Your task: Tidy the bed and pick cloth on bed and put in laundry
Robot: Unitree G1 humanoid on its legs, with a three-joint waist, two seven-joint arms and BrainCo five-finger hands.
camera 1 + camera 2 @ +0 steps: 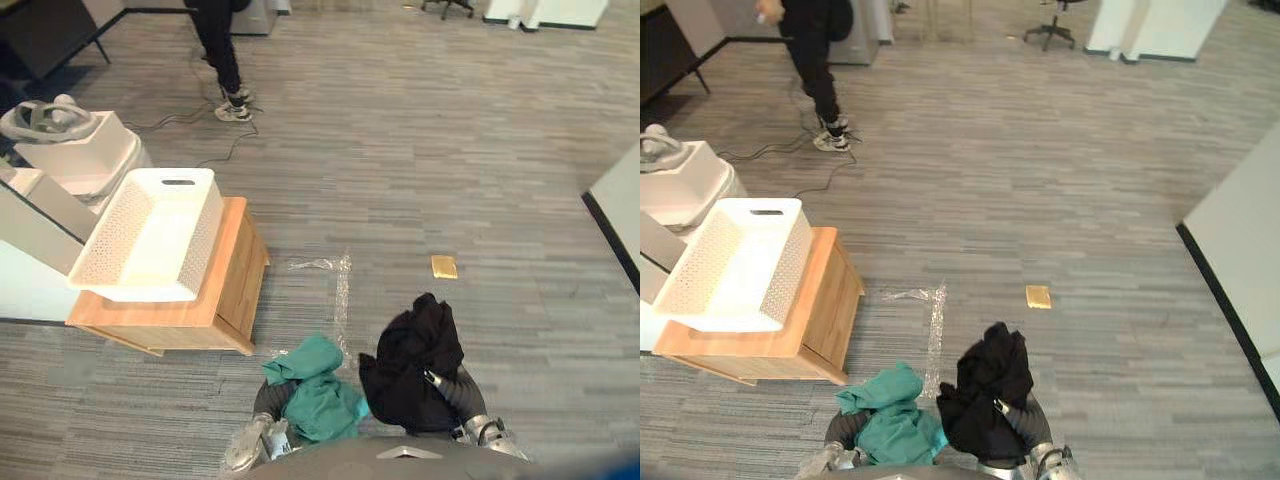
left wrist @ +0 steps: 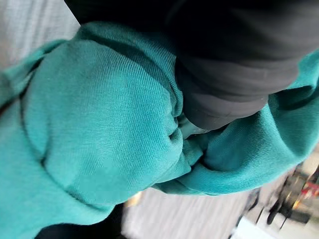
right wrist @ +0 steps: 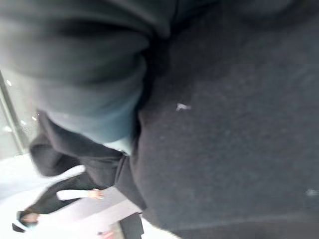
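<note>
While both arms hold cloth up close, basket sits off left

Teal cloth (image 1: 318,395) is bunched over left hand (image 2: 234,84) — hand closed on the cloth. Black cloth (image 1: 415,365) is heaped on right hand (image 3: 79,64) — closed on it too. Both bundles are low, near the robot, side by side above the carpet (image 1: 450,150). White basket (image 1: 205,235) stands on a wooden stand (image 1: 235,285), ahead-left, well apart from both cloths. Small yellow item (image 1: 444,266) lies on the carpet beyond the black cloth. Person (image 1: 222,50) stands far back left.
</note>
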